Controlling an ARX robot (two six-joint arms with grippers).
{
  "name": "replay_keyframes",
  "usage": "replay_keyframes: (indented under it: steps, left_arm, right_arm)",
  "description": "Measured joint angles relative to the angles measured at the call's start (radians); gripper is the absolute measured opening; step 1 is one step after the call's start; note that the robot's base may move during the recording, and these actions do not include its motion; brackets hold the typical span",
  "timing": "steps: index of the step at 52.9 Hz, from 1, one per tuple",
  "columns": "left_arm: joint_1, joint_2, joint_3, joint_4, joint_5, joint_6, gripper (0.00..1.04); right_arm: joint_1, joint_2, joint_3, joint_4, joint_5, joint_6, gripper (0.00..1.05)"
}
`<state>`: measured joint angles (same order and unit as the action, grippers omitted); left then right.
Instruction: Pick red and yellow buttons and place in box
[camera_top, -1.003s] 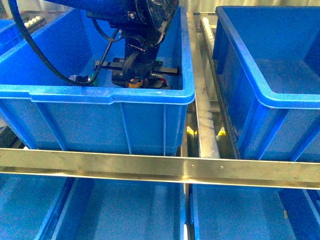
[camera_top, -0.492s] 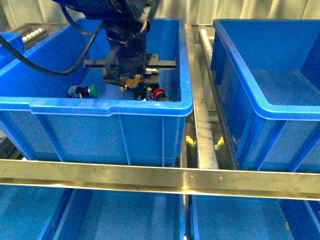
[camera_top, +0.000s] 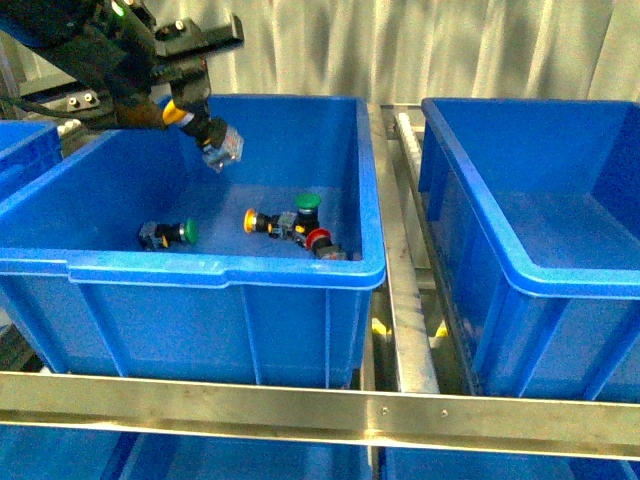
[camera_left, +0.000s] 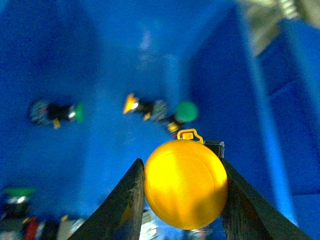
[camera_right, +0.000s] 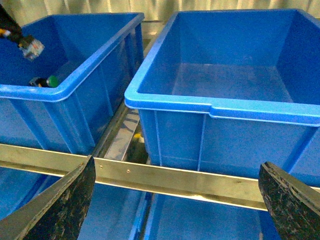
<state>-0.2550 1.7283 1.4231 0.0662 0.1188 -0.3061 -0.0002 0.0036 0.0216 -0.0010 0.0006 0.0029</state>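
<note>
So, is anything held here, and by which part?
Left gripper holds a yellow button, fingers pinching its round cap; right gripper is open, holding nothing.

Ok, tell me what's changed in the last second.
The left claw rose out of the left bin, up and leftward, lifting the yellow button it held low among the others. The lone green button and the red button lie where they did; the right bin remains empty.

Black left arm (camera_top: 95, 45); dark wedge fingers (camera_left: 122, 205)
</note>
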Motion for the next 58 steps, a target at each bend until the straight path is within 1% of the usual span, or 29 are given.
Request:
replay_keyframes:
  steps: [2, 8, 13, 18, 25, 34, 38, 47, 54, 55, 56, 58]
  left_arm:
    - [-0.002, -0.031, -0.044, 0.076, 0.081, -0.023, 0.33]
    - [-0.027, -0.053, -0.109, 0.227, 0.241, -0.111, 0.33]
    - [-0.069, -0.008, -0.129, 0.350, 0.336, -0.225, 0.33]
    - [-0.112, 0.053, -0.124, 0.450, 0.385, -0.329, 0.33]
    - [-0.175, 0.148, -0.049, 0.532, 0.408, -0.451, 0.33]
    - [-0.240, 0.265, 0.106, 0.563, 0.432, -0.547, 0.33]
    - [-0.267, 0.320, 0.185, 0.549, 0.436, -0.571, 0.33]
    - [-0.329, 0.446, 0.348, 0.444, 0.446, -0.570, 0.33]
    - [-0.378, 0.486, 0.383, 0.430, 0.454, -0.568, 0.33]
    - [-0.381, 0.487, 0.385, 0.430, 0.454, -0.568, 0.33]
    - [-0.388, 0.487, 0.387, 0.430, 0.457, -0.567, 0.33]
    - [-0.395, 0.487, 0.389, 0.430, 0.458, -0.567, 0.33]
  right_arm:
    - [0.000, 0.000, 0.000, 0.000, 0.000, 0.000, 0.98]
    - [0.000, 0.000, 0.000, 0.000, 0.000, 0.000, 0.98]
    - [0.000, 0.000, 0.000, 0.000, 0.000, 0.000, 0.98]
    - [0.000, 0.000, 0.000, 0.000, 0.000, 0.000, 0.98]
    - [0.000, 0.000, 0.000, 0.000, 0.000, 0.000, 0.98]
    - [0.000, 0.000, 0.000, 0.000, 0.000, 0.000, 0.98]
    - [0.000, 0.000, 0.000, 0.000, 0.000, 0.000, 0.98]
    - [0.000, 0.000, 0.000, 0.000, 0.000, 0.000, 0.98]
    - [0.000, 0.000, 0.000, 0.000, 0.000, 0.000, 0.98]
    - [0.003, 0.003, -0.002, 0.007, 0.017, -0.012, 0.98]
    - [0.016, 0.025, -0.005, 0.048, 0.064, -0.034, 0.98]
    - [0.026, 0.096, -0.009, 0.188, 0.180, -0.111, 0.98]
